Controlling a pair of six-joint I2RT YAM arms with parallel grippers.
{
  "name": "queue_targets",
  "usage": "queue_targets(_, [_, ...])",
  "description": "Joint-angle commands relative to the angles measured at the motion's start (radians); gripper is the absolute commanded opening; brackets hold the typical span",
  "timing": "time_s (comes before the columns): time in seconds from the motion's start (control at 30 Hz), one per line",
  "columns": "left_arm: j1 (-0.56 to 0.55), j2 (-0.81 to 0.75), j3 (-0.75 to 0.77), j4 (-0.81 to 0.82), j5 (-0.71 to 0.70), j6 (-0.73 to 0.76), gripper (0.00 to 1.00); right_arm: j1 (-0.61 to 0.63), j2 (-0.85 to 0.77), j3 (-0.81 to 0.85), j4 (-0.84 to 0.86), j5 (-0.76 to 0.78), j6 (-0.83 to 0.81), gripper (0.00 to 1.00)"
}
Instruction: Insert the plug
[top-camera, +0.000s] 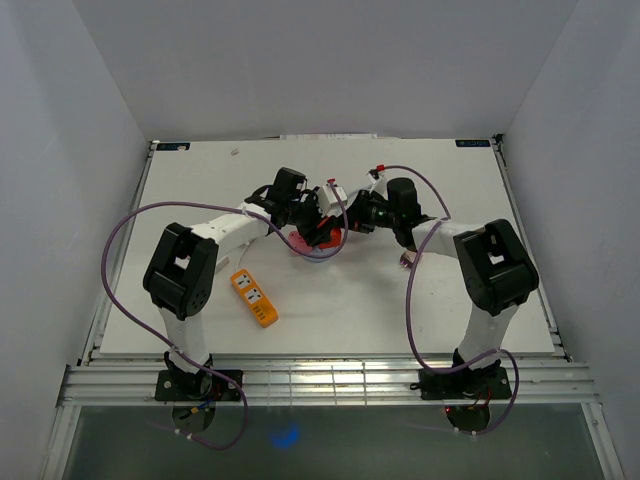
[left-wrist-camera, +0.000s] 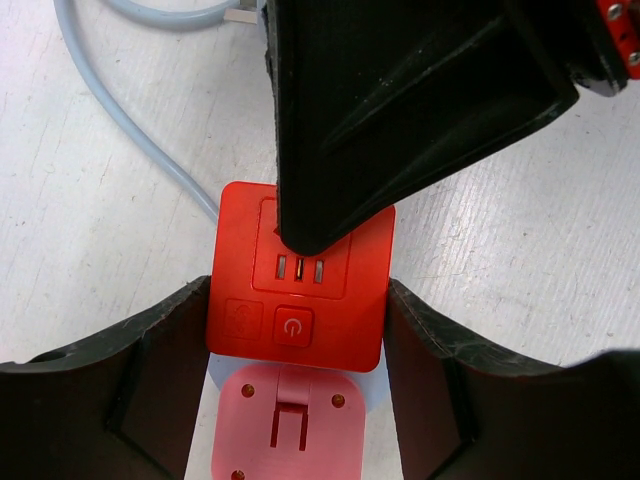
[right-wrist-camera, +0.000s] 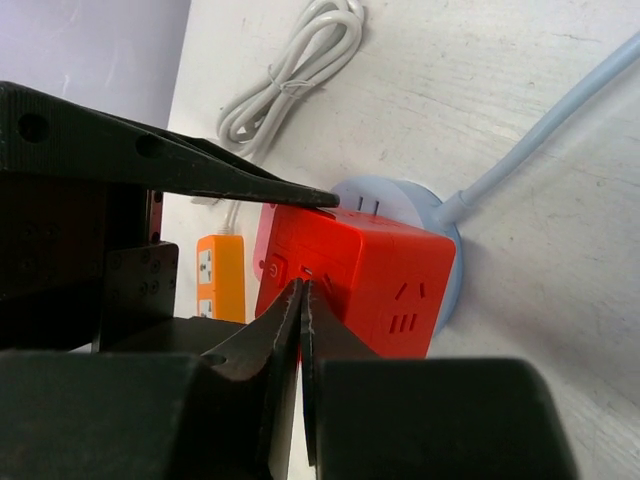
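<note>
A red socket cube (left-wrist-camera: 330, 320) with three small slots and a power button on its upper face sits on a pale blue round base (right-wrist-camera: 380, 190). My left gripper (left-wrist-camera: 297, 290) grips the cube by two opposite sides. My right gripper (right-wrist-camera: 301, 285) is shut. Its fingers (left-wrist-camera: 400, 100) come in from the right, nearly level, and their tip touches the cube's upper face at the slots. Nothing shows between the right jaws. I cannot make out a plug. In the top view both grippers meet over the cube (top-camera: 322, 237) at the table's middle.
A pink plate (left-wrist-camera: 290, 420) lies beside the cube. A pale blue cable (right-wrist-camera: 540, 135) runs from the base. A coiled white cable (right-wrist-camera: 300, 70) lies further off. An orange power strip (top-camera: 255, 298) lies nearer the left arm's base.
</note>
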Motion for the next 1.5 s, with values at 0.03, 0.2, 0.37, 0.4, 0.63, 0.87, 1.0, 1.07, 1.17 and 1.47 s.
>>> queue_targets(0.03, [-0.003, -0.01, -0.03, -0.01, -0.005, -0.004, 0.0, 0.003, -0.043, 0.014, -0.204, 0.087, -0.102, 0.08])
queue_targets(0.2, [-0.003, -0.016, -0.049, 0.015, 0.006, -0.016, 0.0, 0.0, -0.155, 0.036, -0.271, 0.167, -0.155, 0.08])
queue_targets(0.37, [-0.003, -0.019, -0.041, 0.044, 0.009, -0.051, 0.0, -0.023, -0.275, -0.038, -0.264, 0.21, -0.166, 0.11])
queue_targets(0.4, [-0.003, -0.025, -0.053, 0.054, 0.006, -0.053, 0.0, -0.026, -0.292, -0.059, -0.251, 0.215, -0.166, 0.11])
queue_targets(0.63, [-0.003, -0.097, -0.1, 0.124, -0.011, -0.058, 0.44, -0.043, -0.439, -0.231, -0.216, 0.276, -0.201, 0.15])
queue_targets(0.87, [-0.003, -0.129, -0.106, 0.148, -0.012, -0.091, 0.83, -0.072, -0.562, -0.352, -0.268, 0.33, -0.24, 0.39])
queue_targets(1.0, [-0.003, -0.148, -0.11, 0.166, -0.016, -0.114, 0.98, -0.103, -0.652, -0.352, -0.38, 0.447, -0.261, 0.9])
queue_targets(1.07, [-0.003, -0.153, -0.109, 0.171, -0.023, -0.133, 0.98, -0.11, -0.695, -0.337, -0.458, 0.542, -0.258, 0.93])
queue_targets(1.17, [-0.003, -0.18, -0.126, 0.208, -0.028, -0.166, 0.98, -0.11, -0.715, -0.303, -0.579, 0.664, -0.219, 0.89])
queue_targets(1.47, [-0.003, -0.306, -0.218, 0.361, -0.04, -0.309, 0.98, -0.113, -0.547, -0.113, -0.869, 0.836, -0.111, 0.91])
